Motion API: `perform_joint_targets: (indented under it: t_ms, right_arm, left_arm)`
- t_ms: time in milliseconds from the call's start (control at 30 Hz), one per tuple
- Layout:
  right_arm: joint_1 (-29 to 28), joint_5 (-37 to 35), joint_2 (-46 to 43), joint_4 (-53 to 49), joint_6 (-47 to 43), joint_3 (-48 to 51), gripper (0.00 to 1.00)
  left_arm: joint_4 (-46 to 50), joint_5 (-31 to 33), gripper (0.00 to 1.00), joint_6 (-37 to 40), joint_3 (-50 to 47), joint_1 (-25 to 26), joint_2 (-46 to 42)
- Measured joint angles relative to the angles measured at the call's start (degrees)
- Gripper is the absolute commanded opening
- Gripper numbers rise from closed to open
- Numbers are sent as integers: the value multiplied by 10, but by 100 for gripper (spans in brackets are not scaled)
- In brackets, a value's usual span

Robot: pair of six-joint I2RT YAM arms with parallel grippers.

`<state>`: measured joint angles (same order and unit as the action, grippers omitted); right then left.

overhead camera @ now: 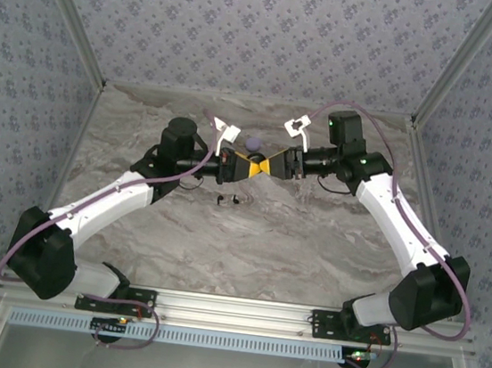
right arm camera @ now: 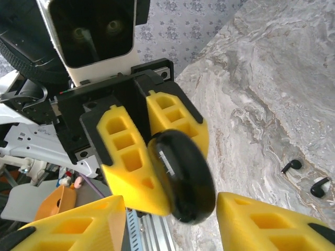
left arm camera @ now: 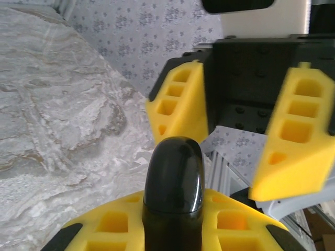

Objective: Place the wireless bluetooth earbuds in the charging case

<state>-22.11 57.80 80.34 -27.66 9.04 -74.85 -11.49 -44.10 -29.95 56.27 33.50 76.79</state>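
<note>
Charging case, a round glossy black puck, hangs at the middle of the top view, lifted off the marble-patterned table. It is pinched edge-on between the yellow fingers of the left gripper. In the right wrist view those two fingers press on its flat faces, and its rim with a small printed label faces the camera. In the left wrist view it stands upright at bottom centre, jutting past the fingertips. The left gripper is clamped tight on it.

The right gripper faces the left one nose to nose. Its jaws are spread wider than the case, one yellow finger on either side of it, and it grips nothing. In the right wrist view the case sits closer to the finger at lower right.

The left arm rises from its base at lower left on a diagonal toward the centre, with its forearm nearly level and its wrist pointing right. The right arm climbs from lower right, bends near the upper right and points left. The two meet in a peaked arch.

Two tiny black earbuds lie on the table at the lower right of the right wrist view, near each other but apart. In the top view they lie below and left of the grippers. A lilac disc rests on the table just above the grippers in the top view.
</note>
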Motion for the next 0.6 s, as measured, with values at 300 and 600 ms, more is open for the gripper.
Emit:
perform_joint_targets:
  t_ms: [300,600]
  right_arm:
    - [-1,-65,-41,-57,-19,-3,59]
    - [-29,-102,-51,-121,-59,-18,61]
  left_arm:
    - [-67,46,15,87,-75,13,-14]
    - [-99,44,15,227,-113,40,-43]
